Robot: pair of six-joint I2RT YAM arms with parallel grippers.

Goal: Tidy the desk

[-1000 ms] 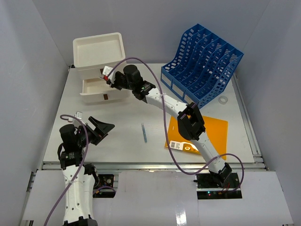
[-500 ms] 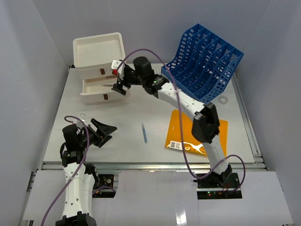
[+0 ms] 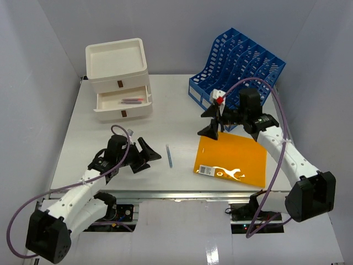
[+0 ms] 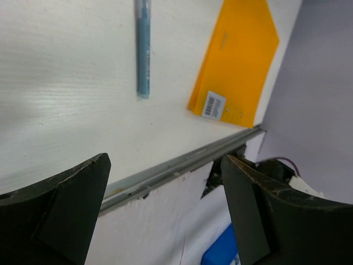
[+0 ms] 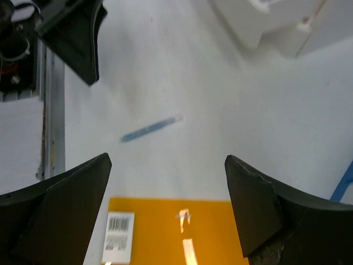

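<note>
Both arms extended, both sets of jaws spread wide.
In the overhead view the left arm [image 3: 77, 187] lies low in the lower left, angled from the bottom edge toward the centre. The left gripper [image 3: 150, 160] points right with its fingers parted. The right arm [image 3: 287, 152] runs up from the lower right and bends toward centre-right. The right gripper [image 3: 207, 122] faces left, one finger above the other. Each wrist view shows two dark fingers at the lower corners, well apart.
</note>
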